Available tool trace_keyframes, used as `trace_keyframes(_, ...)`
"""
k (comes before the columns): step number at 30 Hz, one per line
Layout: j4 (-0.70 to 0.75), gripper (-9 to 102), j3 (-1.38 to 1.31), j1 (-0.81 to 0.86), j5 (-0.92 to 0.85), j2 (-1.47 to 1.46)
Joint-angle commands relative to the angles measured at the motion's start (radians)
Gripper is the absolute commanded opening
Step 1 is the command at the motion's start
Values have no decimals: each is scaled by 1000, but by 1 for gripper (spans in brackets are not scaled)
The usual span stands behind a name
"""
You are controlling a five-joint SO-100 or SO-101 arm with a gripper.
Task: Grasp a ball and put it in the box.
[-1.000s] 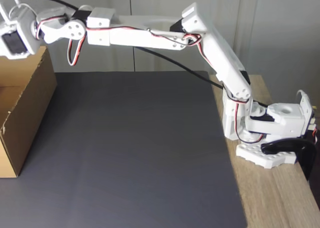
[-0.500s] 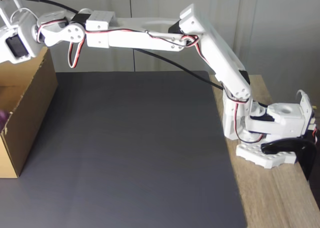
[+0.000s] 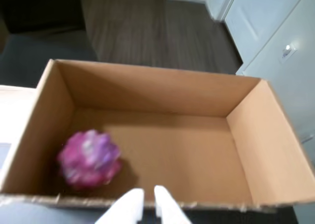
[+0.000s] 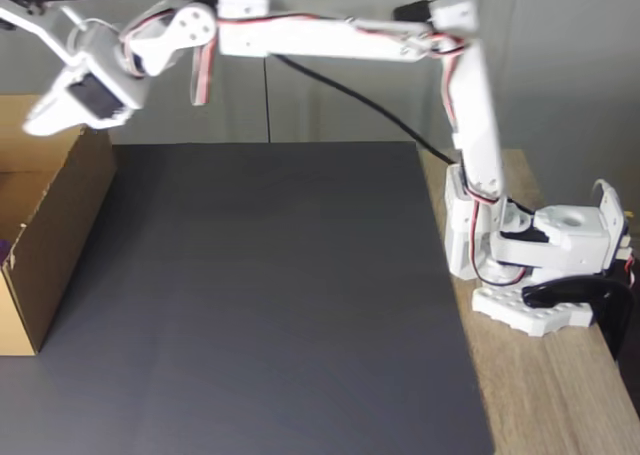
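Dark matte sheeting [image 4: 270,295] covers most of the pale wooden table [image 4: 560,395] in the fixed view, with a plain grey wall behind; the wrist view looks past the table to brown plank flooring and white doors. By the look of things the task is as good as done: the ball [image 3: 89,158] lies on the floor of the box [image 3: 162,91], toward the near-left corner in the wrist view and apart from the arm. It is blurred there (it may be rolling or settling, though I cannot say which). What seems left is for the arm [image 4: 340,37] to come away from the box.

At the bottom edge of the wrist view the gripper [image 3: 148,197] shows two white fingertips with a narrow gap between them and nothing held.

The box is brown corrugated cardboard, plain-walled, open at the top, far roomier than the ball. The ball is roundish and lumpy, marbled pink, purple and white. The arm is white plastic, strung with red and black wires.
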Motion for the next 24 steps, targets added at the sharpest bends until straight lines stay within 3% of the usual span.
trace_keyframes(1,-23,2,140,-12,-3,184)
trace_keyframes(24,-295,6,1190,-37,-5,962)
